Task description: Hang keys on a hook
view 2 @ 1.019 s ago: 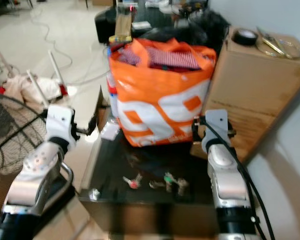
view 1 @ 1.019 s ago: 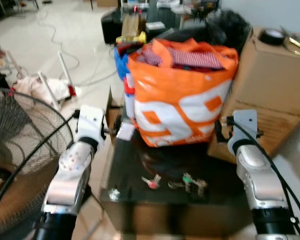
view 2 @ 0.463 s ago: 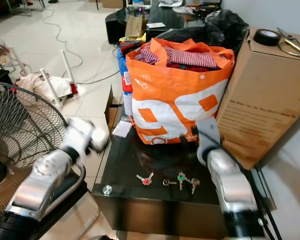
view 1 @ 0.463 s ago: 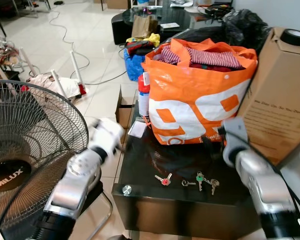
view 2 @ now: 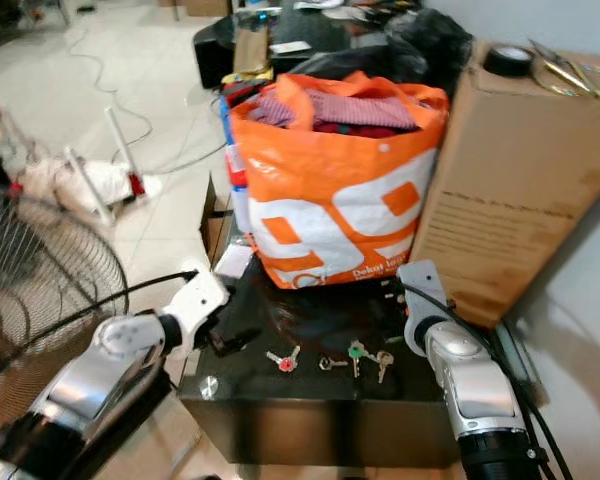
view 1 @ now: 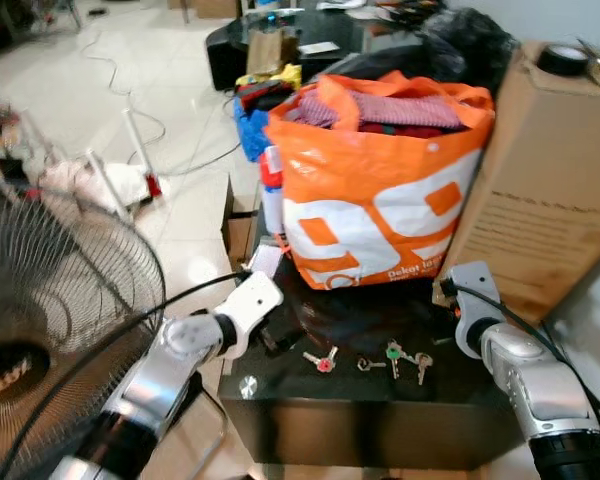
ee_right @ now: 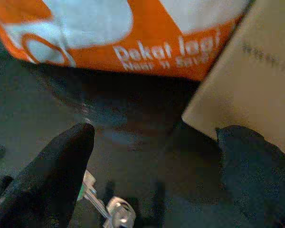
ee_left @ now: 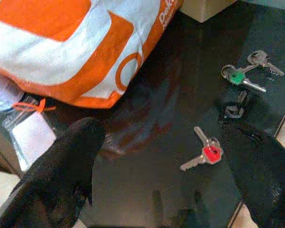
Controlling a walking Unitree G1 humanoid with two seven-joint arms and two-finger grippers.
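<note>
Several keys lie near the front edge of a low black glass table (view 1: 360,410): a red-capped key (view 1: 323,361), a small key with a hexagonal head, a green-capped key (view 1: 393,351) and silver keys (view 1: 420,363). My left gripper (ee_left: 171,135) hovers open just above the table's left side, the red-capped key (ee_left: 206,153) lying between and ahead of its fingers. My right gripper (ee_right: 156,137) is open too, low over the table's right side, facing the foot of the orange bag, with the green-capped key (ee_right: 83,190) under it.
A full orange and white shopping bag (view 1: 380,200) fills the back of the table. A tall cardboard box (view 1: 550,200) stands to its right, with a tape roll (view 1: 560,58) on top. A standing fan (view 1: 60,300) is close on the left. Cables cross the tiled floor.
The camera has shifted. My left arm has swung down and inward to the table, its gripper now close to the red-capped key. My right arm sits slightly lower by the box.
</note>
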